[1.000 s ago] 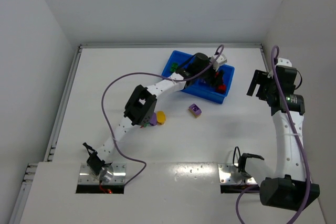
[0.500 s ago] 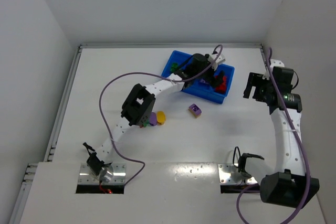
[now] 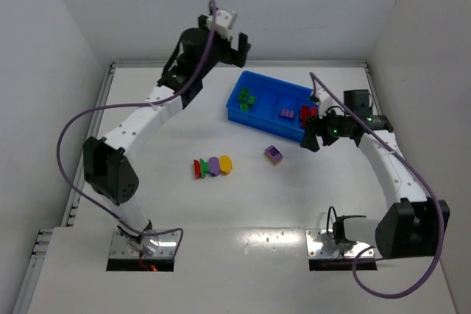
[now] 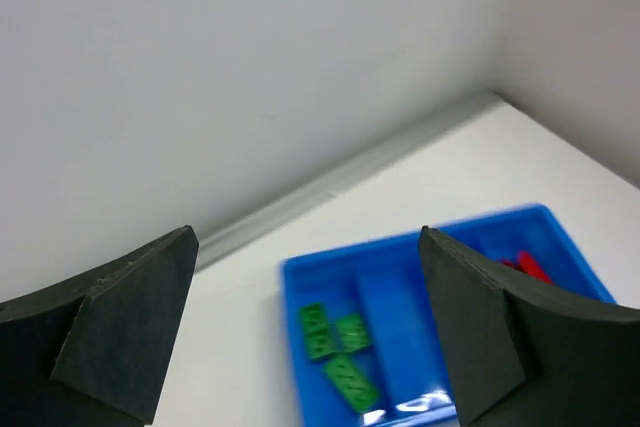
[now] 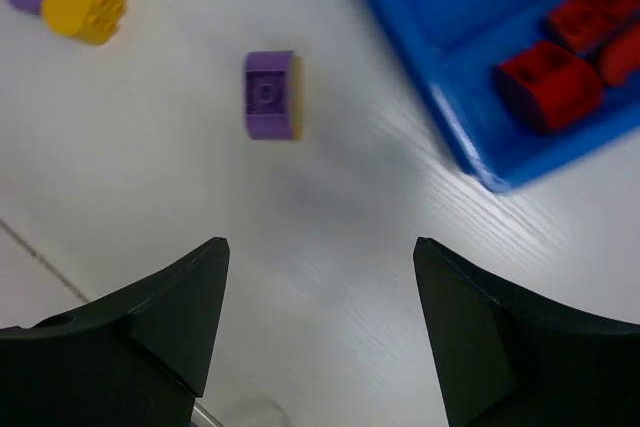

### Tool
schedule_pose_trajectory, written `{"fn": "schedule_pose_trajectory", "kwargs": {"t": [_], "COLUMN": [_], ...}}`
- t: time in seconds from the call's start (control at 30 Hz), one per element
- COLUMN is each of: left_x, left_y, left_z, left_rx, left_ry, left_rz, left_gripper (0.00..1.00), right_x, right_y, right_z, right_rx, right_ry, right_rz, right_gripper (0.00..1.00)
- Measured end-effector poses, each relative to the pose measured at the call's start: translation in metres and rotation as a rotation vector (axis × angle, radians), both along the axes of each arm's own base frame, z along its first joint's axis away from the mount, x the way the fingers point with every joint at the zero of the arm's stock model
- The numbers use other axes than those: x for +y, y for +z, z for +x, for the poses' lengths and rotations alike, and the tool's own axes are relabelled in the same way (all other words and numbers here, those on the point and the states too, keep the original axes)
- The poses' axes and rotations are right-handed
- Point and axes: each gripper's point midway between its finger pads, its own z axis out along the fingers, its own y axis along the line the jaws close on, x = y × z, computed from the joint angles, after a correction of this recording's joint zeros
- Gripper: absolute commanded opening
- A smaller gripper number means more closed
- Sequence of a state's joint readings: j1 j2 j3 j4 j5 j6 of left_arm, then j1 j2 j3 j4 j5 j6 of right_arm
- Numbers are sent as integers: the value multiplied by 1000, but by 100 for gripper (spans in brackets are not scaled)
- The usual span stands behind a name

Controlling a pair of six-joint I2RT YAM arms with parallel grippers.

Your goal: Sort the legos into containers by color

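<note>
The left gripper (image 4: 308, 239) and right gripper (image 5: 318, 257) both gape wide, empty. A skewed descent by the right could shove the nearby purple brick (image 5: 270, 94) against the bin (image 5: 425, 67).

Bright, even light; soft shadows; blue bin (image 4: 392, 317) blurred in wrist views.

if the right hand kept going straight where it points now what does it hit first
Most likely the bare table, short of the loose purple lego, with the bin off to its side; depth is unclear.
</note>
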State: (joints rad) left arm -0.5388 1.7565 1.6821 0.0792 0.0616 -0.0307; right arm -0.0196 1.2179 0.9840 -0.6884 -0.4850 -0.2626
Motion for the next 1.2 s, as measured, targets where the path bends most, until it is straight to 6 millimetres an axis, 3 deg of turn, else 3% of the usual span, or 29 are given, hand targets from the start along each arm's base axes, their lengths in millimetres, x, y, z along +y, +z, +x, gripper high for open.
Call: {"fn": "schedule_pose_trajectory", "kwargs": {"t": [0.1,0.17,0.23,0.33,0.43,0.57,0.77,1.07,1.2], "left_x": [51,73,94,122,146,160,165,170,170], "left_y": [30,27,4,-49,-96,-114,-99,-101,-103], "left_z": [1,2,2,1,-6,-14,-23,-22,-21], "left_rx": [-23,9,74,199,313,360,328,331,335], "left_ry": [138,199,251,318,370,395,396,404,402], "left_rz": [-25,-24,0,58,123,161,157,166,171], "left_gripper": [99,99,99,99,99,99,99,99,99], "right_x": [35,58,77,93,102,98,98,110,111], "right_y": [-17,-28,-43,-66,-86,-107,-110,-119,-124], "right_z": [-8,-14,-16,-20,-9,8,26,26,25], "right_rx": [57,106,141,200,243,265,241,260,275], "right_ry": [146,236,309,361,349,259,176,186,188], "right_rz": [-4,-22,-61,-139,-211,-300,-354,-362,-367], "right_gripper": [75,75,75,75,75,77,77,75,70]}}
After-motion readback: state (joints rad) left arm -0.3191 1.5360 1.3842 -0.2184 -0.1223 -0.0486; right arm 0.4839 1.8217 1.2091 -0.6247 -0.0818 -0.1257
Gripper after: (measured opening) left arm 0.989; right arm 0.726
